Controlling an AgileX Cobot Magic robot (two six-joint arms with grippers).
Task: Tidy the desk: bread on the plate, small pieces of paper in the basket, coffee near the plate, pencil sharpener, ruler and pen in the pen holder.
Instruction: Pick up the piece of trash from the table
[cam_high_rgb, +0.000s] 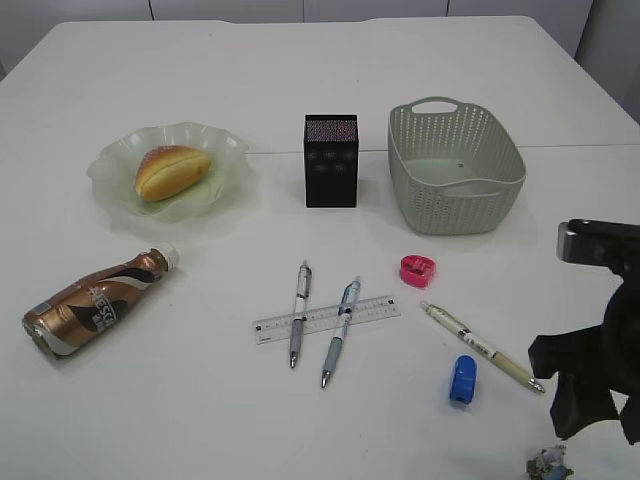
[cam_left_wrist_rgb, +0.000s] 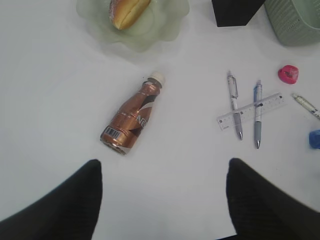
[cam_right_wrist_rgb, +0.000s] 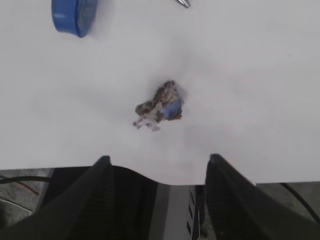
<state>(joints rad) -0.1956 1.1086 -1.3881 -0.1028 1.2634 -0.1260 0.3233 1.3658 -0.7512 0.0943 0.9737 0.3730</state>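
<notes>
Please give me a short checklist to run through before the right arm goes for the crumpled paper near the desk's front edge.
1. Right gripper fingers open, nothing held: ok.
2. Crumpled paper lies free ahead of the fingers, nothing touching it: ok.
3. Blue sharpener stands apart from the paper: ok.
4. Basket upright, mouth unobstructed: ok.
5. Paper's margin from the desk edge: cannot tell; it lies close.
6. Left gripper open above the coffee, away from the right arm: ok.
</notes>
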